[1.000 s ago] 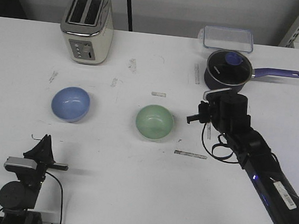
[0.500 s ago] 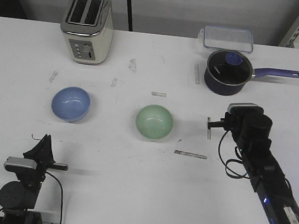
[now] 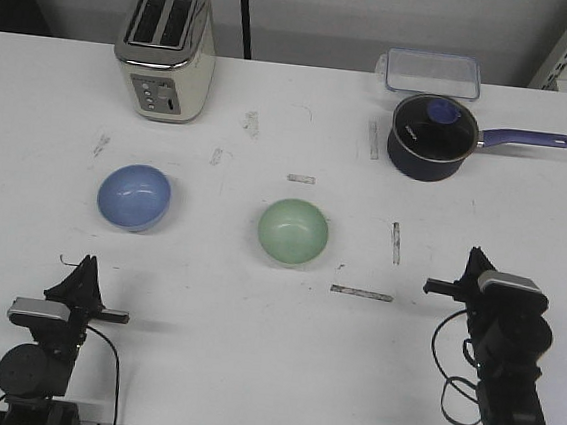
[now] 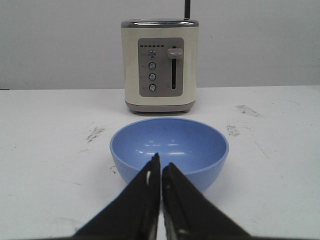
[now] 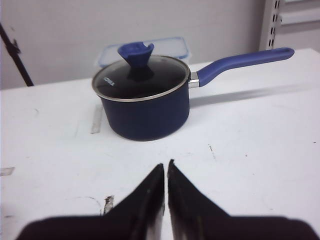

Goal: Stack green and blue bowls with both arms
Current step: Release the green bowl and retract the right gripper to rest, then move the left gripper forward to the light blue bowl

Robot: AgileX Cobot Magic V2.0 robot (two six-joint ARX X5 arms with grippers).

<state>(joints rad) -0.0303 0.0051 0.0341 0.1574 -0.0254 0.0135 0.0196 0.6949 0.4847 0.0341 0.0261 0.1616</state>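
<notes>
I see both arms folded low at the near edge of the counter (image 3: 248, 370). My left pincer (image 4: 161, 167) is clenched on nothing, tips aimed at the blue bowl (image 3: 134, 196), which sits just ahead of it with the toaster (image 3: 166, 48) beyond. My right pincer (image 5: 165, 172) is clenched too, empty, facing the saucepan (image 5: 142, 100). The green bowl (image 3: 293, 233) rests mid-counter, well apart from the blue one.
</notes>
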